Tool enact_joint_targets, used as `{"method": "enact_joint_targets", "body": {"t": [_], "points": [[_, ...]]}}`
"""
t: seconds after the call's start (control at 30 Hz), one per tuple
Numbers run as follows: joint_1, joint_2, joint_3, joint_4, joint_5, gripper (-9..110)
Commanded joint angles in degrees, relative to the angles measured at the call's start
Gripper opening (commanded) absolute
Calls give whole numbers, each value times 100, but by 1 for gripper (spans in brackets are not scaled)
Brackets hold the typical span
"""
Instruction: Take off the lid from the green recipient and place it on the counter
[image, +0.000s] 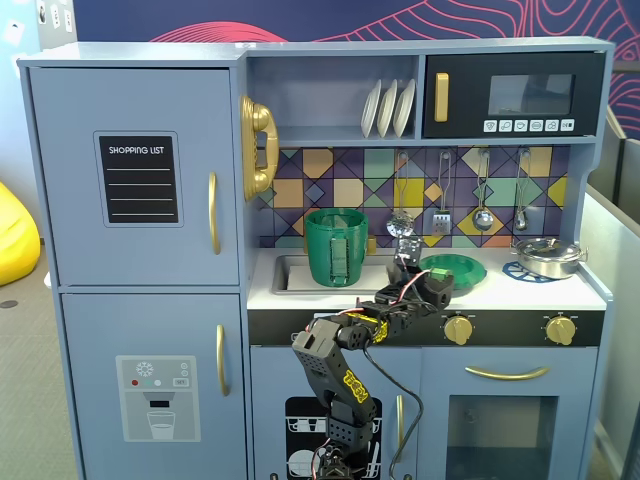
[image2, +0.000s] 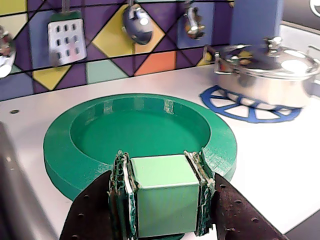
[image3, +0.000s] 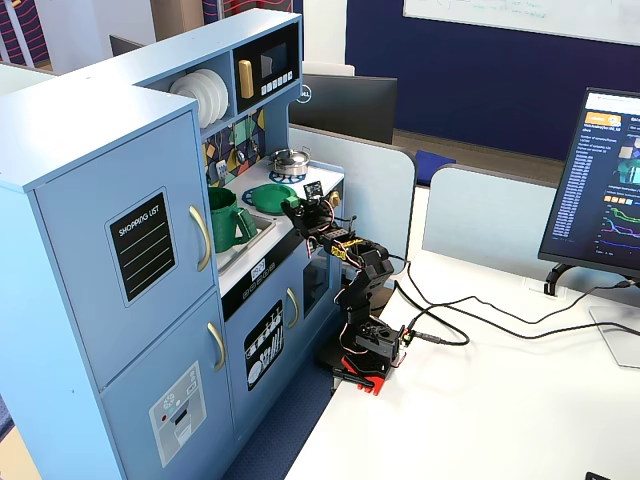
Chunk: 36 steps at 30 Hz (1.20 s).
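Note:
The green recipient (image: 336, 247) stands open in the sink basin at the left of the counter (image: 500, 293); it also shows in another fixed view (image3: 228, 218). The lid (image2: 140, 130), a flat round green disc, lies level on or just above the white counter to the right of the sink (image: 462, 268) (image3: 268, 197). My gripper (image2: 161, 167) is shut on the lid's light-green tab handle (image2: 162, 200), one finger on each side. It reaches in from the counter's front edge (image: 428, 285).
A silver metal pot (image2: 267, 72) sits on a blue burner print (image2: 235, 107) to the right of the lid. Utensils (image2: 67, 32) hang on the tiled back wall. The sink's edge (image2: 12, 170) is at the left in the wrist view.

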Motion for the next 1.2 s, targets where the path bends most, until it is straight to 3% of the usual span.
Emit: {"method": "enact_joint_targets", "body": {"t": [0.0,0.7,0.87,1.17], "points": [[-18,0,-105,-185,-97,0],[0,53,-26,308,-281,0],[88,62,-246,510,79,36],[149,158,-466,712,167,44]]}}
